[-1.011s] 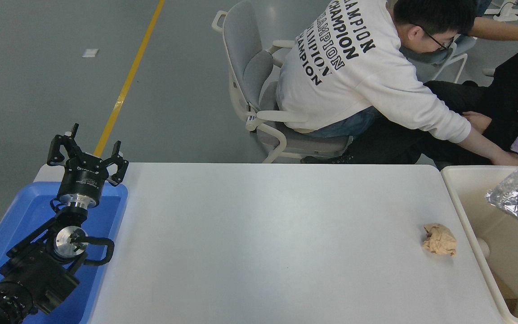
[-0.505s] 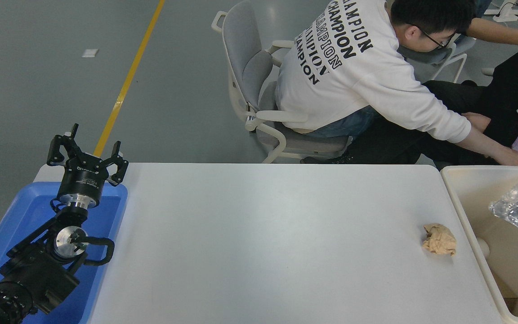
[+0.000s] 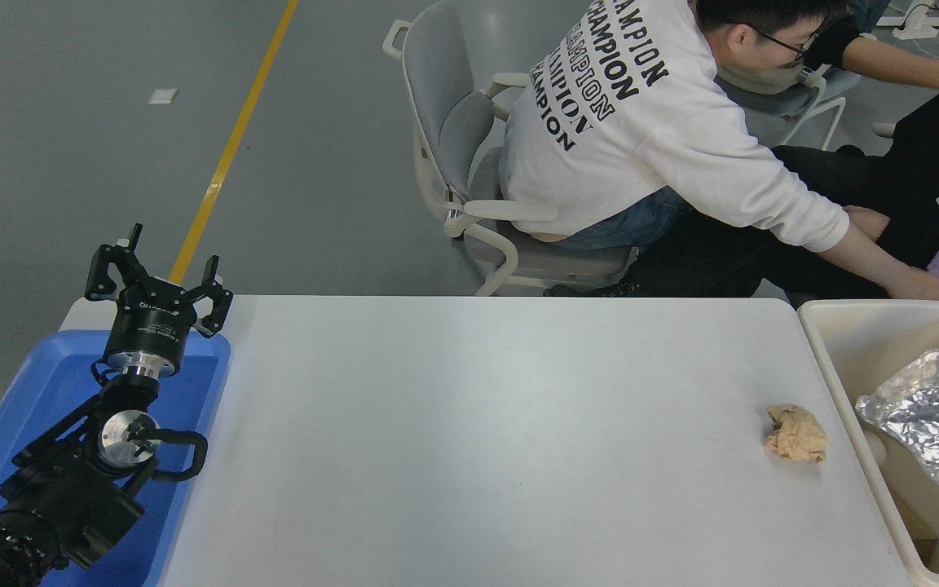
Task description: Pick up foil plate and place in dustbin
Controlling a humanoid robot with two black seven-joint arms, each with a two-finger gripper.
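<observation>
Foil plate (image 3: 930, 426) inside dustbin (image 3: 836, 359) at table's right end, tilted, still dropping; no gripper on it; R arm out of view. L gripper (image 3: 158, 281) parked lower left over blue tray (image 3: 46, 383), fingers spread apart, holding nothing. Crumpled tan paper ball (image 3: 796, 434) on white table (image 3: 478, 424), just beside bin's left wall. Person in white sweatshirt (image 3: 641, 114) seated at far side, hand (image 3: 922, 287) near bin's far rim.

Shiny crinkled silver foil plate (image 3: 930, 428) dropping into large cream plastic dustbin (image 3: 851, 383); left black end effector (image 3: 158, 285) parked, fingers spread.
</observation>
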